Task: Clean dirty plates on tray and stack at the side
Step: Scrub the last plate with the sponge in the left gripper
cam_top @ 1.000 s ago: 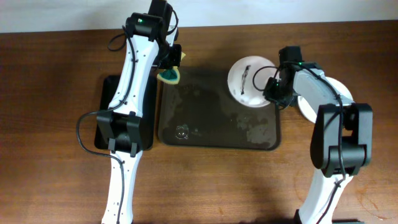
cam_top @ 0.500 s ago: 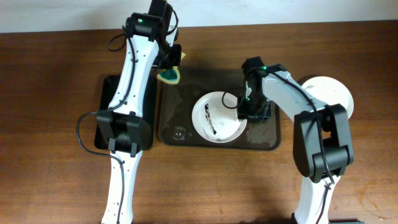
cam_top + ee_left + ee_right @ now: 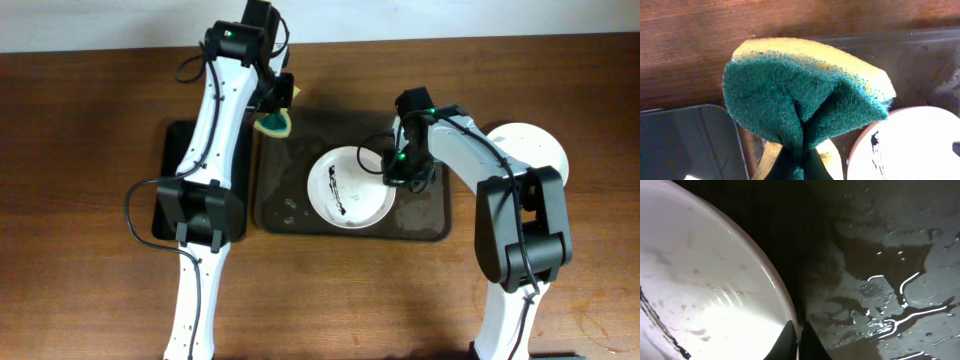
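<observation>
A white plate (image 3: 349,187) with a dark smear lies in the middle of the dark brown tray (image 3: 300,215). My right gripper (image 3: 392,177) is shut on this plate's right rim; the right wrist view shows the rim (image 3: 765,280) pinched between the fingers (image 3: 799,339) over the wet tray (image 3: 880,255). A clean white plate (image 3: 535,150) lies on the table right of the tray. My left gripper (image 3: 276,108) is shut on a green-and-yellow sponge (image 3: 272,123) above the tray's far left corner. The left wrist view shows the sponge (image 3: 800,90) folded in the jaws (image 3: 799,162), with the plate (image 3: 910,145) below right.
A smaller black tray (image 3: 172,180) lies left of the brown tray, under the left arm. Water streaks and droplets cover the brown tray's floor. The wooden table extends on all sides.
One second ago the right gripper held the smeared plate at the tray's far right corner. It has carried it to the tray's middle. The left arm with the sponge has barely moved.
</observation>
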{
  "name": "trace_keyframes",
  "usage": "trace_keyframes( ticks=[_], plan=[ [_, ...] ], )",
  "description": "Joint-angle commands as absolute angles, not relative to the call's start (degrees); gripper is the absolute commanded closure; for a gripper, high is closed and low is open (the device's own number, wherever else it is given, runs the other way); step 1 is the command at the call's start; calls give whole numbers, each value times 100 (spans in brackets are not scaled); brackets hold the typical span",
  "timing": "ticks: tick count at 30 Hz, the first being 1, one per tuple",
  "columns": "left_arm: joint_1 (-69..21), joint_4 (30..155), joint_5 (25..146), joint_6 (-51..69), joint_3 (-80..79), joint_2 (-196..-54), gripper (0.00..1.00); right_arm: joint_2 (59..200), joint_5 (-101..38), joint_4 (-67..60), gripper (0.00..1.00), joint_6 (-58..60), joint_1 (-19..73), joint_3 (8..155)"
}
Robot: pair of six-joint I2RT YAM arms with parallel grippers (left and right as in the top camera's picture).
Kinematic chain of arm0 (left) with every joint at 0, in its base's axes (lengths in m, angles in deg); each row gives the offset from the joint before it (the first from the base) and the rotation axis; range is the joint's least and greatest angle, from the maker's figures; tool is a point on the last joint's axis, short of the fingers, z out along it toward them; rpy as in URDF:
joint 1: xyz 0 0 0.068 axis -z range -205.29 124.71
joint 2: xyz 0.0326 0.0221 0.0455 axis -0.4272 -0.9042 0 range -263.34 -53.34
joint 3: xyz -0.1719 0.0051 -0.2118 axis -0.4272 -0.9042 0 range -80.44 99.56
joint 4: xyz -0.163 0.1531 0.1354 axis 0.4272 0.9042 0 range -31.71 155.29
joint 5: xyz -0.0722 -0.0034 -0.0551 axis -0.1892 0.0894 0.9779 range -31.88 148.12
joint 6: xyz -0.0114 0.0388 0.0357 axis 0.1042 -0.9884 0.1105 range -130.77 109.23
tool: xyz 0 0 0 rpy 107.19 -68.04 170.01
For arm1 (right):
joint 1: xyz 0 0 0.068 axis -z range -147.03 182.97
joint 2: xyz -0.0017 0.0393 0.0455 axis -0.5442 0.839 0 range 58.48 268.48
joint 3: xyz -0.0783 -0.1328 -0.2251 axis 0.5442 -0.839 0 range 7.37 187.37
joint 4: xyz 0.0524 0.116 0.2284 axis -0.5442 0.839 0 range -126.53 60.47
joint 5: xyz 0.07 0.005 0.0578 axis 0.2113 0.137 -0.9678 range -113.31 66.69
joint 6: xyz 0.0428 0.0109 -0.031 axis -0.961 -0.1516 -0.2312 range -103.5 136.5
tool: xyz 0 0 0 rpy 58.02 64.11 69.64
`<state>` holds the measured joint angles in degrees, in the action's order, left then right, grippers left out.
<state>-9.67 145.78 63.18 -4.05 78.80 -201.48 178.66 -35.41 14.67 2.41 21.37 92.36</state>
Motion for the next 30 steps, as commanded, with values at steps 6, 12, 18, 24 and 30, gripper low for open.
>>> trace_keyframes(
  ticks=[6, 12, 18, 24, 30],
  plan=[
    [-388, 14853, 7277, -1758, 7989, -20677, 100, 18557, -5056, 757, 96, -550, 2540, 9153],
    [-344, 14298, 7162, -1303, 7989, -21103, 100, 18557, -5065, 604, 96, -498, 2701, 9153],
    [163, 14739, 6821, -1412, 7989, -21934, 100, 18557, -5051, 588, 96, -500, 2695, 9153],
    [777, 15507, 7898, -3484, 7976, -21951, 100, 18557, -5049, 601, 96, -500, 2695, 9153],
    [337, 15102, 7765, -2206, 7978, -21951, 100, 18557, -5049, 601, 96, -500, 2695, 9153]
  ],
)
